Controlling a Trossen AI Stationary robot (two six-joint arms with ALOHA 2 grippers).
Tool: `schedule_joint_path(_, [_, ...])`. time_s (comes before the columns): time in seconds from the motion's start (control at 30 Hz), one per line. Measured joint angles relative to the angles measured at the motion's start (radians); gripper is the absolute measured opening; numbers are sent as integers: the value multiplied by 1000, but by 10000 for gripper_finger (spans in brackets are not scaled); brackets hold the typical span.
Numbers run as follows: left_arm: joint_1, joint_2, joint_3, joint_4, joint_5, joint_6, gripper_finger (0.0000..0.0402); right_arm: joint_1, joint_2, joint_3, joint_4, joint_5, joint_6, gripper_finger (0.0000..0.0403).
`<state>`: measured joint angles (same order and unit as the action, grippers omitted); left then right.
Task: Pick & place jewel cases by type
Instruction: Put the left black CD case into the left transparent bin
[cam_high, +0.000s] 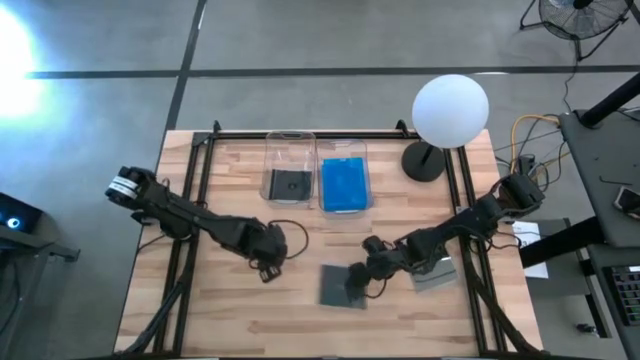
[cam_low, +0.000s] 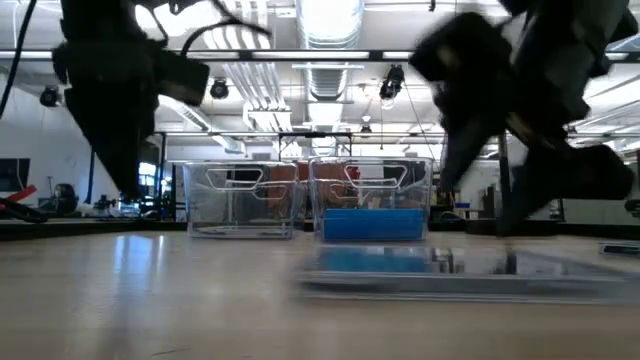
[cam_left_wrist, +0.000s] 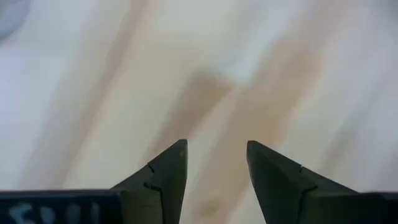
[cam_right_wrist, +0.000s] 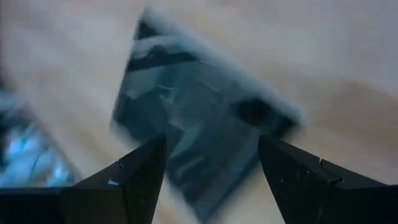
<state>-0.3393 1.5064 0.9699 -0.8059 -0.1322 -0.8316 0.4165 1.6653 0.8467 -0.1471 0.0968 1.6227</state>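
Note:
A dark grey jewel case (cam_high: 335, 288) lies flat on the wooden table, near its front middle, and shows in the low view (cam_low: 470, 275). My right gripper (cam_high: 362, 278) is open right at that case's right edge; in the right wrist view the case (cam_right_wrist: 199, 112) reaches in between the fingers of the gripper (cam_right_wrist: 211, 155). Another grey case (cam_high: 437, 275) lies under the right arm. One dark case (cam_high: 290, 185) rests in the left clear bin, and blue cases (cam_high: 345, 185) fill the right one. My left gripper (cam_high: 268, 265) is open over bare wood (cam_left_wrist: 216, 162). My right gripper stands with its open fingers on either side of a corner of the dark case (cam_right_wrist: 214, 165), slanting down from the table's right. I cannot tell whether the fingers touch it. The case lies flat on the table.
Two clear bins (cam_high: 290, 137) (cam_high: 343, 145) stand side by side at the far middle of the table. A lamp with a white globe (cam_high: 450, 108) stands on a dark base (cam_high: 424, 162) at the far right. Bare wood stretches along the near left.

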Motion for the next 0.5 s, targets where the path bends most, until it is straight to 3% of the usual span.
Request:
schedule_joint_path(0.2, [-1, -5, -15, -30, 8, -14, 149, 23, -4, 0, -175, 1, 83, 249])
schedule_joint_path(0.33, [-3, -5, -19, 11, 13, -36, 149, 25, -1, -4, -95, -4, 82, 249])
schedule_joint_path(0.5, [-3, -5, -20, 160, 83, -50, 149, 3, -19, 3, 27, 94, 29, 249])
